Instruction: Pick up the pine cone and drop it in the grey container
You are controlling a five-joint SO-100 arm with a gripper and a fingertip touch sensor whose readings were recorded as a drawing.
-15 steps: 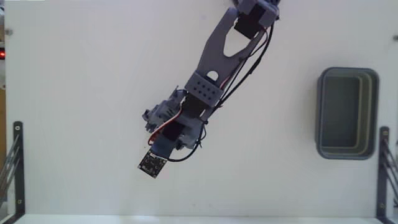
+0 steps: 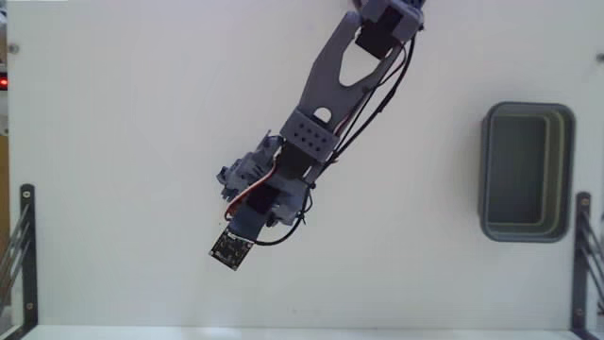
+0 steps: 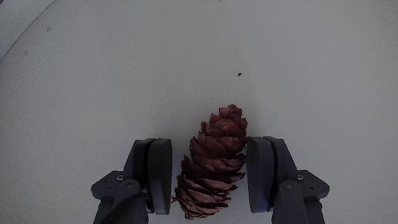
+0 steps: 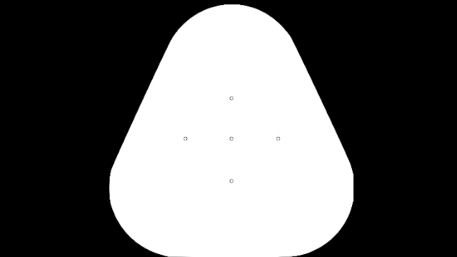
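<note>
In the wrist view the reddish-brown pine cone [image 3: 213, 163] lies on the white table, tip pointing away, between my two dark grey fingers. My gripper [image 3: 209, 142] is still wide open but starting to close, with the pads on either side of the cone's wide lower scales. In the fixed view my arm [image 2: 316, 132] reaches down from the top edge towards the table's middle and covers both the cone and the fingers. The grey container [image 2: 487, 170] stands far to the right, with nothing in it.
Black metal brackets stand at the lower left [image 2: 26, 255] and lower right [image 2: 582, 255] of the table in the fixed view. A small dark speck [image 3: 239, 76] lies on the table beyond the cone. The container sits close to the right bracket.
</note>
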